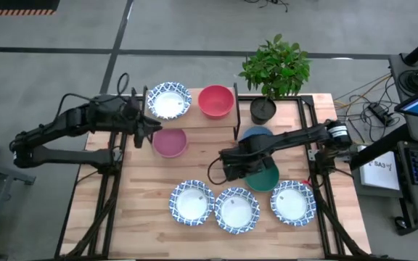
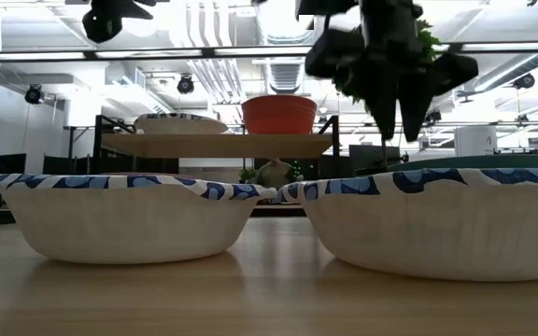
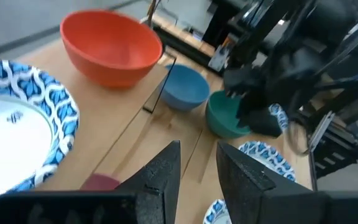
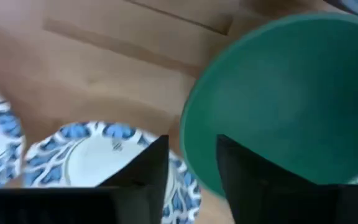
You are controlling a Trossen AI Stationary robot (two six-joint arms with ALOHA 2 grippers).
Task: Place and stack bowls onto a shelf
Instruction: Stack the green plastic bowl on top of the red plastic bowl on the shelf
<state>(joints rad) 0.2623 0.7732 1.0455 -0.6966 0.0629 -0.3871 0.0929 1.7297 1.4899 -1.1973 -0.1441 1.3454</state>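
The shelf point(image 1: 200, 121) stands at the table's far side and carries a white, blue-rimmed bowl point(image 1: 169, 100) and the red bowl point(image 1: 215, 101). The pink bowl point(image 1: 170, 142) sits on the table in front of the shelf. My left gripper point(image 3: 197, 149) hovers over the pink bowl's far-left side, open by a narrow gap and empty. The blue bowl point(image 1: 256, 134) sits right of the shelf. My right gripper point(image 4: 191, 149) is at the left rim of the green bowl point(image 1: 265, 177). Three more white, blue-rimmed bowls point(image 1: 191, 202) point(image 1: 237, 209) point(image 1: 293, 202) sit in a row near the front edge. My right gripper has the green bowl's left rim point(image 4: 194, 168) below its two fingers, one finger over the inside of the bowl and one outside. The fingers come from above, almost straight down. The bowl rests on the table.
A dark plant pot point(image 1: 263, 109) with a leafy plant stands at the shelf's right end, just behind the blue bowl. The black frame rails point(image 1: 310, 123) run along the table's sides. Bare tabletop point(image 1: 202, 159) lies between the pink and green bowls.
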